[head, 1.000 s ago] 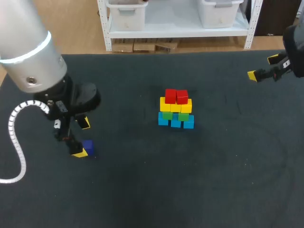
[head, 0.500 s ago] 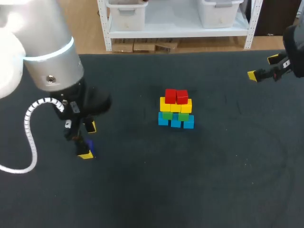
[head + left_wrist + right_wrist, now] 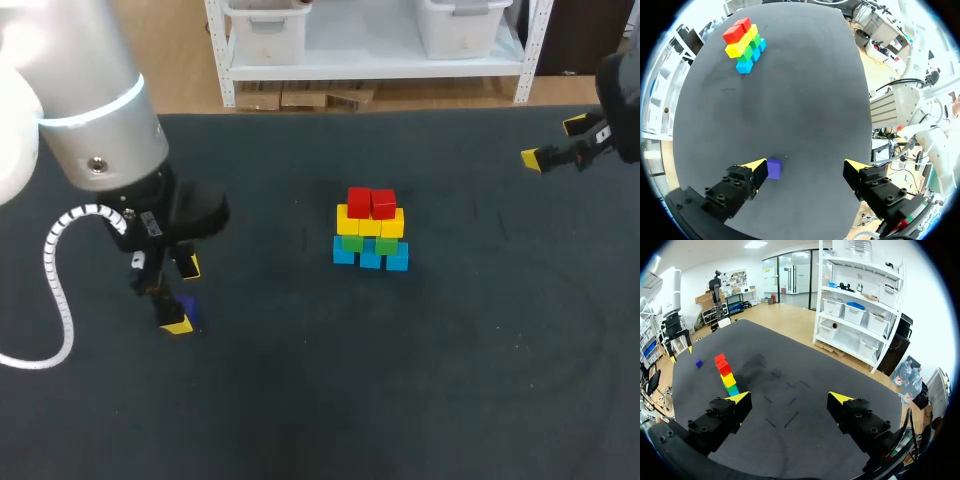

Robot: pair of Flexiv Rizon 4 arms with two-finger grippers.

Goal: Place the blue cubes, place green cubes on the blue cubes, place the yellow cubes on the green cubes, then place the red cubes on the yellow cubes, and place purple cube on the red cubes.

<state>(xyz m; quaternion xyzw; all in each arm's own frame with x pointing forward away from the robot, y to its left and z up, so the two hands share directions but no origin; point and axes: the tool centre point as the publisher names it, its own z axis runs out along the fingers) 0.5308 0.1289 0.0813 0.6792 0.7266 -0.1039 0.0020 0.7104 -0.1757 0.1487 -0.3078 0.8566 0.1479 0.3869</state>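
A stepped stack (image 3: 370,230) stands mid-table: blue cubes at the bottom, then green, yellow, and two red cubes (image 3: 371,203) on top. It also shows in the left wrist view as the stack (image 3: 745,42), far ahead of the gripper. The purple cube (image 3: 187,308) lies on the mat at the left. My left gripper (image 3: 184,296) hangs open over it. In the left wrist view the purple cube (image 3: 773,168) lies below the fingers, nearer one fingertip (image 3: 758,166). My right gripper (image 3: 553,141) is open and empty at the far right, well away from the stack (image 3: 726,374).
The dark mat (image 3: 450,350) covers the whole table. A white cable (image 3: 55,290) loops from my left arm over the mat's left side. The wide arm body hides part of the mat behind the purple cube.
My left arm has shifted a little to the right, bringing its fingers over the purple cube, which now shows less from above. The right arm and the stack have not moved.
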